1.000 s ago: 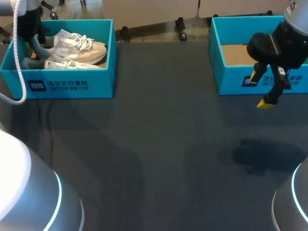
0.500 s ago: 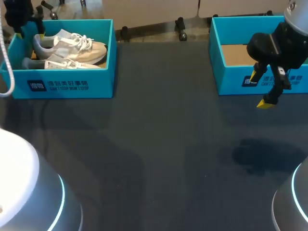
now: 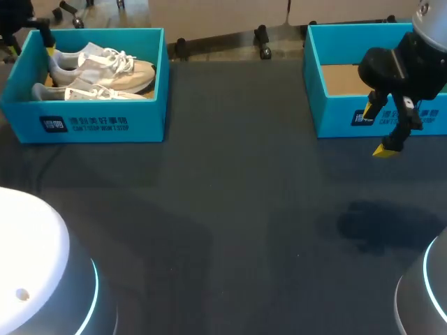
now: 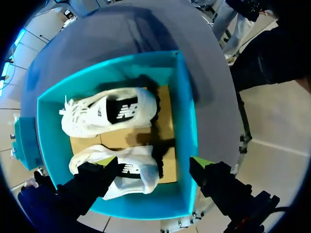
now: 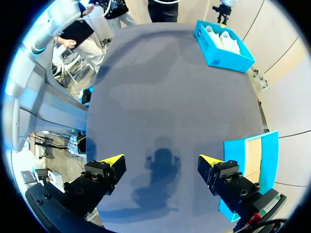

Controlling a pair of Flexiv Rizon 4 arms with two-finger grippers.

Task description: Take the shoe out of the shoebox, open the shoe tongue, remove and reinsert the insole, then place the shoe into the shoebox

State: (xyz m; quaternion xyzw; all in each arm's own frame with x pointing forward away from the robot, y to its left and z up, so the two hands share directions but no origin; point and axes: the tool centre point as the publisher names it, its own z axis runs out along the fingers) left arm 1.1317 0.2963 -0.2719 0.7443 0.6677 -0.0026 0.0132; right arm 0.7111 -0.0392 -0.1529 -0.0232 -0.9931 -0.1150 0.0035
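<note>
Surface [image 3: 230,209]: dark, fills the lower frame.
Right pincer [image 3: 377,130]: right of centre, spread and empty, hanging over the surface; probably parked there to receive a shoe.
Second shoebox [image 3: 335,115]: upper right, bare cardboard floor.
Shoebox [image 3: 98,122]: upper left, holding the white shoes [image 3: 105,70] side by side.
Left pincer [image 4: 154,162]: upper-left corner, spread and empty, above the shoes' heel end; seemingly pulling away after releasing a shoe.

Your left gripper [image 4: 154,162] hangs at the far left corner, pointing straight down with its fingers spread wide. Your right gripper [image 3: 377,131] hovers on the right side, tilted downward, with its fingers likewise held well apart.
</note>
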